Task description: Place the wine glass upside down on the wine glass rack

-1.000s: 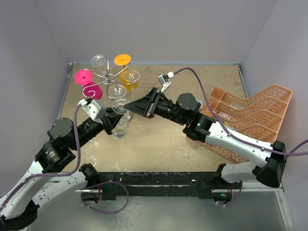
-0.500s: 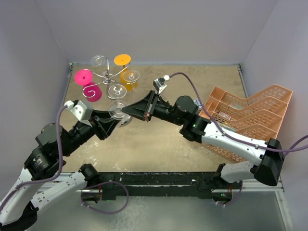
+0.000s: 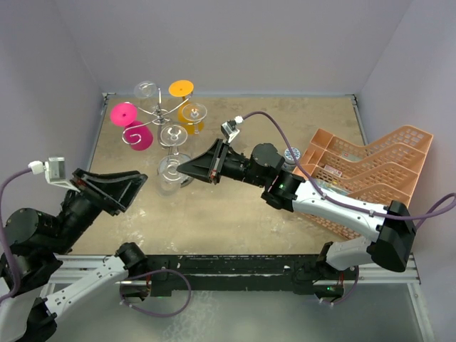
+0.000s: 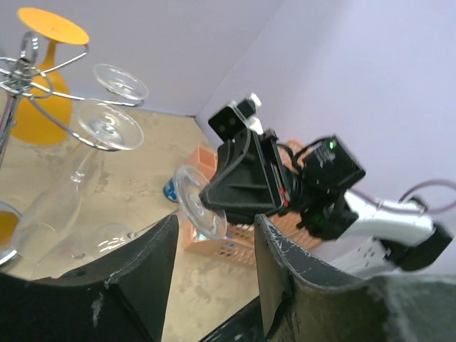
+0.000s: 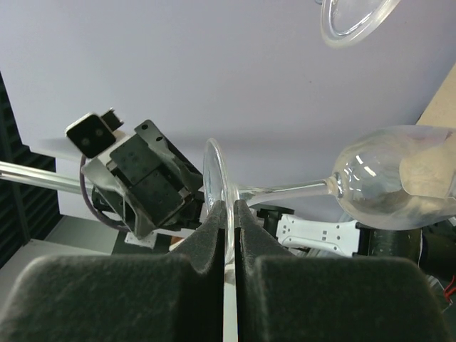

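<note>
The clear wine glass [image 3: 169,172] is held just in front of the chrome wine glass rack [image 3: 158,112]. My right gripper [image 3: 182,169] is shut on the rim of the glass's foot [image 5: 216,187]; the stem runs sideways to the bowl [image 5: 392,182]. In the left wrist view the foot [image 4: 199,205] sits at the right gripper's tip, the bowl [image 4: 100,241] lower left, and the rack's scroll arms [image 4: 18,71] upper left. My left gripper [image 3: 137,189] is open and empty, apart from the glass on its right; its fingers [image 4: 146,267] frame nothing.
A pink glass, an orange one [image 3: 184,89] and clear ones [image 3: 194,112] hang on the rack. A peach plastic crate [image 3: 370,171] lies at the right, under the right arm. A small blue-topped object [image 3: 291,153] stands beside it. Walls close in the left, back and right.
My left gripper opened, let go of the glass and pulled back to the left and nearer. My right gripper shut on the glass's foot and now carries it alone.
</note>
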`<state>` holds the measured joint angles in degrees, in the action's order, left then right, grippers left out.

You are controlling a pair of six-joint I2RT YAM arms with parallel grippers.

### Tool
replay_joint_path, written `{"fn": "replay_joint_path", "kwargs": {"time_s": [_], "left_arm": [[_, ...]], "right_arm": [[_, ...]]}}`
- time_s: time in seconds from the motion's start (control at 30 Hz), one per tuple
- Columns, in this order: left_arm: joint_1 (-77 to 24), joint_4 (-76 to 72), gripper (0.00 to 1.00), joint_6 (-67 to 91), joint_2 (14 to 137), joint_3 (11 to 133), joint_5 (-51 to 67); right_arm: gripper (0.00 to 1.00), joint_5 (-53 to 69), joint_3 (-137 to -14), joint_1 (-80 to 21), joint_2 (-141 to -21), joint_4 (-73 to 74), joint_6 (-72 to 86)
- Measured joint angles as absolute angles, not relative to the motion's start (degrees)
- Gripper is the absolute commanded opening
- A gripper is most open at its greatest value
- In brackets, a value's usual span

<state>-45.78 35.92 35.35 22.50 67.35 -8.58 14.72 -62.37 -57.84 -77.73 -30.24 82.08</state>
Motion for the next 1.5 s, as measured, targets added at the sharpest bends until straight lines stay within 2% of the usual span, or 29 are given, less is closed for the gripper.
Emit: {"fn": "replay_joint_path", "kwargs": {"time_s": [0.23, 0.53, 1.27, 1.5], "left_arm": [[-45.8, 42.5, 0.46, 52.0, 25.4, 71.4, -18.1], [-45.8, 43.5, 0.42, 61.6, 32.8, 69.1, -17.2], [-45.8, 47.3, 0.42, 63.3, 31.9, 68.1, -25.4], [-45.6, 43.9, 0.36, 63.3, 32.4, 67.0, -24.6]], "right_arm": [[0.00, 15.9, -62.4, -57.8, -78.3, -30.2, 79.8], [0.00, 16.1, -62.4, -58.1, -79.5, -28.6, 76.7], [0.00, 16.1, -62.3, -58.1, -77.9, -30.0, 75.2], [0.00, 16.3, -62.3, -58.1, -77.9, -30.5, 75.2]]}}
